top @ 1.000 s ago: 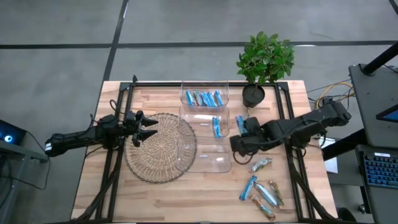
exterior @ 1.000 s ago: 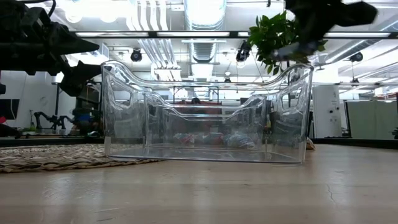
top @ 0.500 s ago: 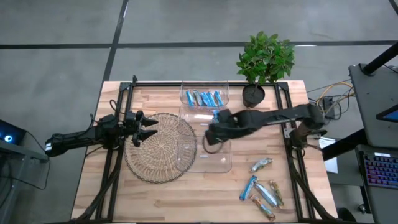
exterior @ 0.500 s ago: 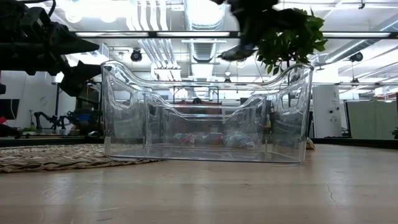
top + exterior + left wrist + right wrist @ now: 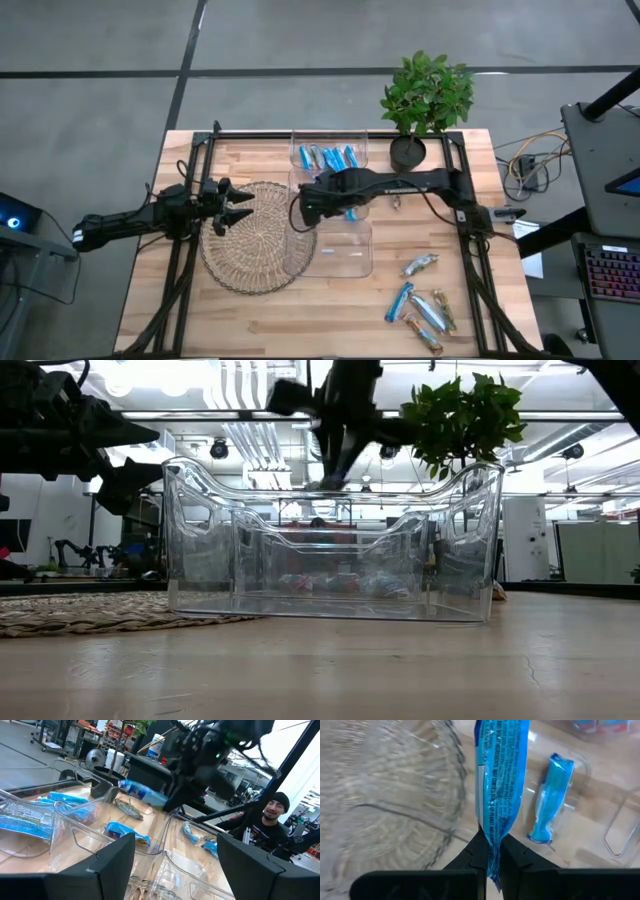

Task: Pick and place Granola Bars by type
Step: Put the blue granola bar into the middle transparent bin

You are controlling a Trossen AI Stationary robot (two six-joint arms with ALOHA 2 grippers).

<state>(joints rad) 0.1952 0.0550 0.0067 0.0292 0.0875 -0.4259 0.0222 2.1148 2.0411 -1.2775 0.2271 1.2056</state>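
Reaching across the counter [image 5: 250,310] from the potted plant's [image 5: 425,95] side, the right end effector [image 5: 305,205] is clamped shut on a blue granola bar [image 5: 500,780], pinching it by one end; the wrapper sticks out beyond the fingertips. It hangs over the middle clear bin [image 5: 328,196], at the edge nearest the wicker mat [image 5: 255,238].

Three clear bins sit in a row running away from the plant's side of the counter. The far bin [image 5: 329,152], nearest the plant, holds a handful of bars [image 5: 328,158], mostly blue with a duller silvery one among them. The middle bin has a single blue bar [image 5: 552,797] lying flat on its floor, close to where the held bar is hanging. The near bin [image 5: 335,255], farthest from the plant, shows nothing inside in the overhead view.

From counter height, the near bin's clear wall [image 5: 330,540] fills the frame, and the right arm shows as a dark shape above its rim.

Loose bars [image 5: 420,305] lie well apart from the bins, a small scatter on the bare wood down past the near bin: blue ones, silvery-tan ones, and one [image 5: 420,265] lying a little apart from the rest, closer to the bins.

The left end effector [image 5: 235,205] hovers at the mat's edge farthest from the bins, fingers spread apart and gripping nothing
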